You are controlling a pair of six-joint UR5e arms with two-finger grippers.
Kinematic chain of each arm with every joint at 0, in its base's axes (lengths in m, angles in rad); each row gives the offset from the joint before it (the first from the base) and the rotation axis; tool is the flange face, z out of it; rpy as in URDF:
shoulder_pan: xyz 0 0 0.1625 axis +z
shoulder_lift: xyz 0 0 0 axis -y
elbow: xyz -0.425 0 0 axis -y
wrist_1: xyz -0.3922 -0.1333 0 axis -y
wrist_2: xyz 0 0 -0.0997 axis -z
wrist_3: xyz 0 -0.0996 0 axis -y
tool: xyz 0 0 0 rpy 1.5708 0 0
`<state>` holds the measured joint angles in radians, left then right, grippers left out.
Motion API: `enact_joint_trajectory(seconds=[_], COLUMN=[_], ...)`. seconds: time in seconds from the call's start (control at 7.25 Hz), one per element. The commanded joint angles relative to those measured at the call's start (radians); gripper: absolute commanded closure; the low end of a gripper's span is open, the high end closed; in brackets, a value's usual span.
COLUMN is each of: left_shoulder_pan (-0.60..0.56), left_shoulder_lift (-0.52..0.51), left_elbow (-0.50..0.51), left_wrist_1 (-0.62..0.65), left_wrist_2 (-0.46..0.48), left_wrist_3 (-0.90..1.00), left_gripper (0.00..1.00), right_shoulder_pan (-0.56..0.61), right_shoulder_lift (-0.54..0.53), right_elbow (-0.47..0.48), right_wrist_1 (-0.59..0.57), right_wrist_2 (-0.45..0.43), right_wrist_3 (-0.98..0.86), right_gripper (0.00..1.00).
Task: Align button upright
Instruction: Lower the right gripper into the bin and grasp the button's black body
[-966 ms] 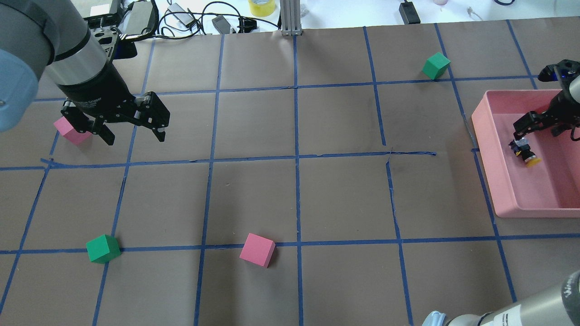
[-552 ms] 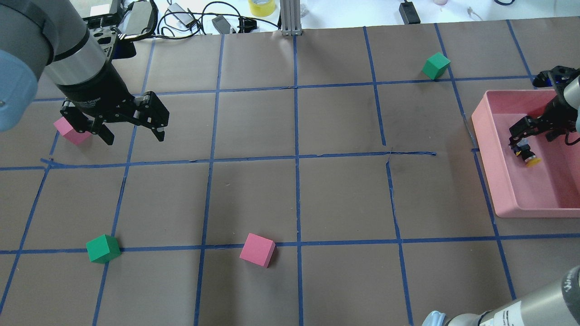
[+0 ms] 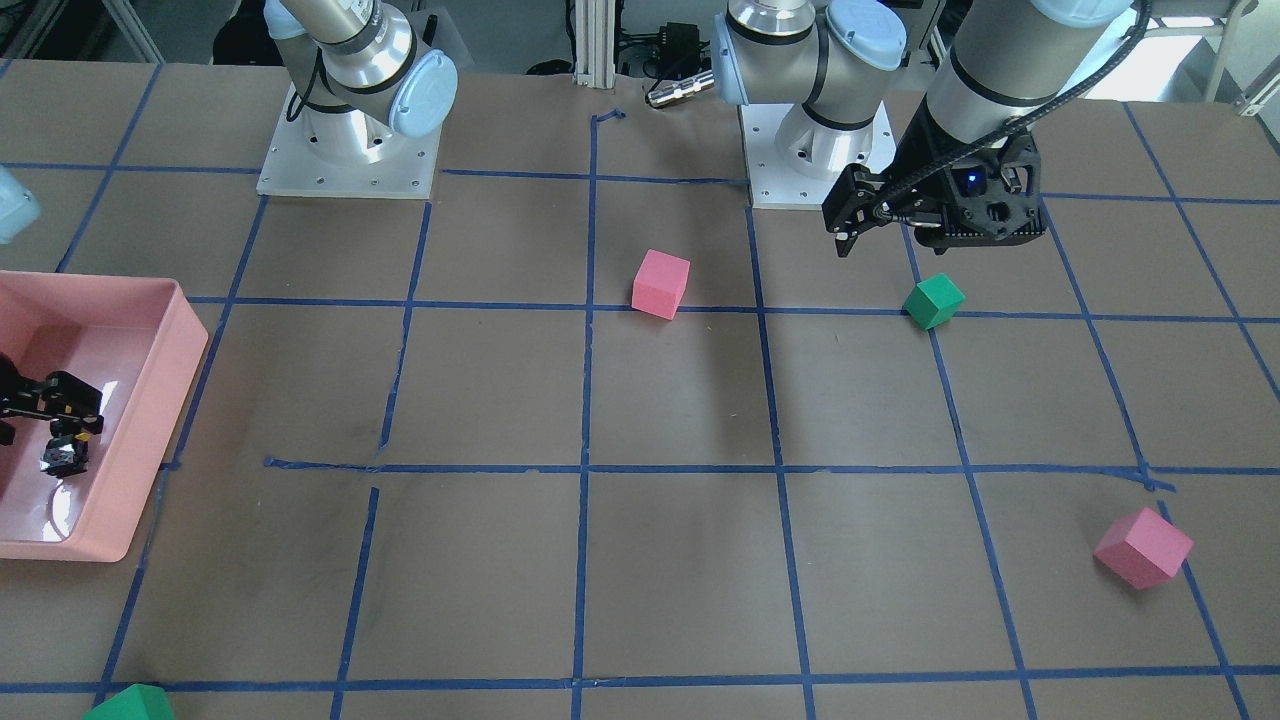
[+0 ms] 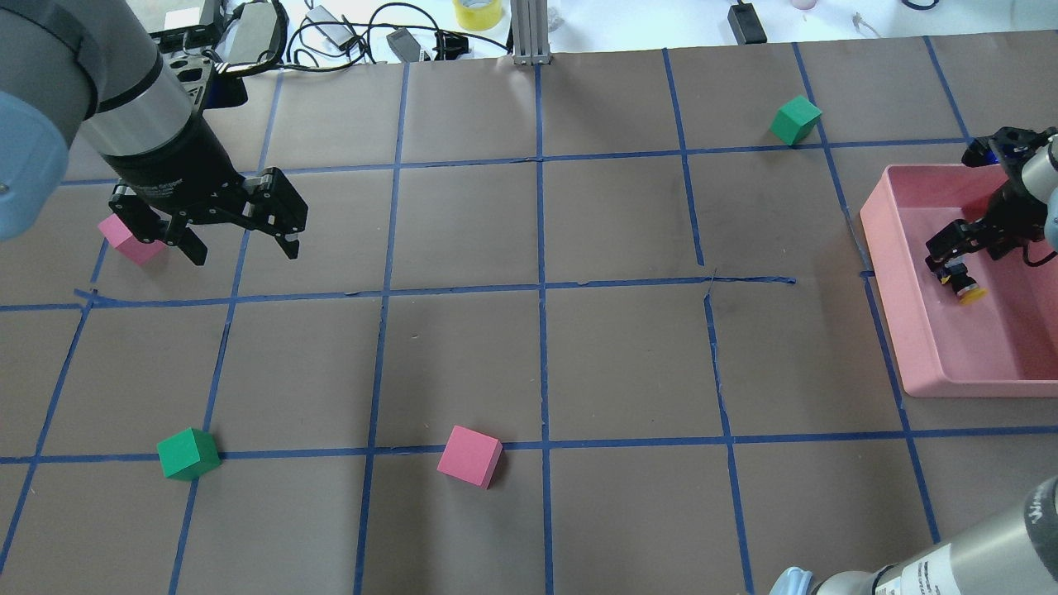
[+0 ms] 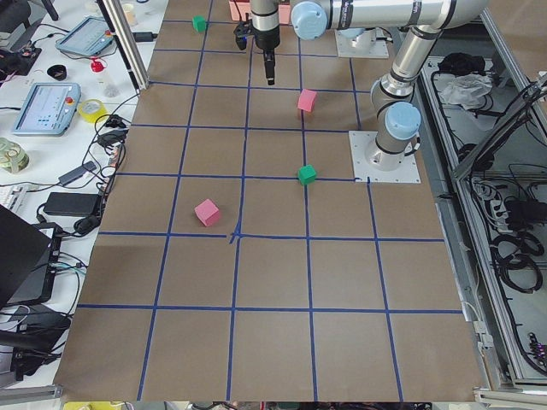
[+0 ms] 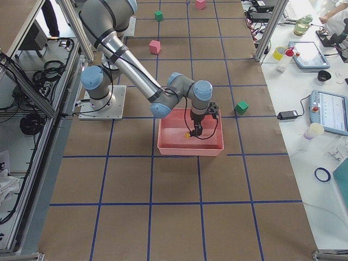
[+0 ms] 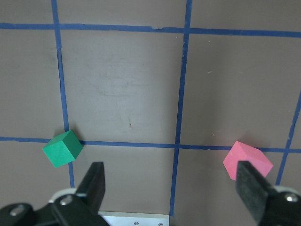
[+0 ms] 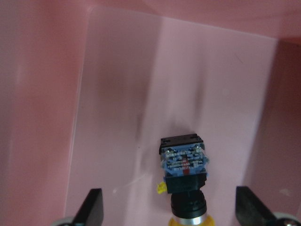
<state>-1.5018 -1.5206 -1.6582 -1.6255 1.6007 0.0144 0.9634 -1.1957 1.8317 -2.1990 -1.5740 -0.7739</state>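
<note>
Button (image 8: pixel 185 176): lies on its side on the floor of the pink tray (image 4: pixel 909 330), not upright. In the right wrist view the blue and silvery base end is toward the top, the black body is below it, and the yellow cap is lowest.
Cut off: the cap runs past the lower edge of the right wrist view, and the tray runs off the right edge of the overhead view. One green cube (image 3: pixel 128 706) is clipped by the lower edge of the front-facing view.
Partly hidden: one pink cube (image 4: pixel 131 241) sits half behind the left gripper (image 4: pixel 245 252) in the overhead view.
Hard to make out: in the front-facing view the button is only a small dark, glinting lump. Whether the right gripper (image 4: pixel 950 264) touches the tray floor cannot be told.
Counts: one button, one tray, two grippers. There are two pink cubes, the second (image 4: pixel 469 456) near the middle, and two green cubes, the other (image 3: pixel 932 301) on a tape line.
Right gripper: spread wide, grasping nothing, lowered inside the tray.
Button to right gripper: it lies between the two fingers (image 8: pixel 94 207), lengthwise along the gap. It touches neither, with bare pink floor on both sides.
Left gripper: spread wide and empty above the table (image 4: pixel 620 355), well apart from the tray.
</note>
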Motion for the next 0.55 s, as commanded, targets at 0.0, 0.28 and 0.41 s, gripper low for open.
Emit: enact_joint_trajectory(seconds=[0.0, 0.28, 0.41], left_shoulder_pan=[0.000, 0.000, 0.000], left_shoulder_lift=[0.000, 0.002, 0.002], left_elbow=[0.000, 0.000, 0.000], left_wrist_1=[0.001, 0.001, 0.001], left_wrist_2=[0.001, -0.001, -0.001], left_wrist_3=[-0.001, -0.002, -0.001], left_gripper=[0.00, 0.00, 0.00], right_shoulder_pan=[0.000, 0.000, 0.000], right_shoulder_lift=[0.018, 0.048, 0.050], right_elbow=[-0.006, -0.008, -0.009], right_wrist_1=[-0.001, -0.013, -0.013], right_wrist_2=[0.002, 0.002, 0.002], right_wrist_3=[-0.050, -0.056, -0.056], right_gripper=[0.00, 0.00, 0.00])
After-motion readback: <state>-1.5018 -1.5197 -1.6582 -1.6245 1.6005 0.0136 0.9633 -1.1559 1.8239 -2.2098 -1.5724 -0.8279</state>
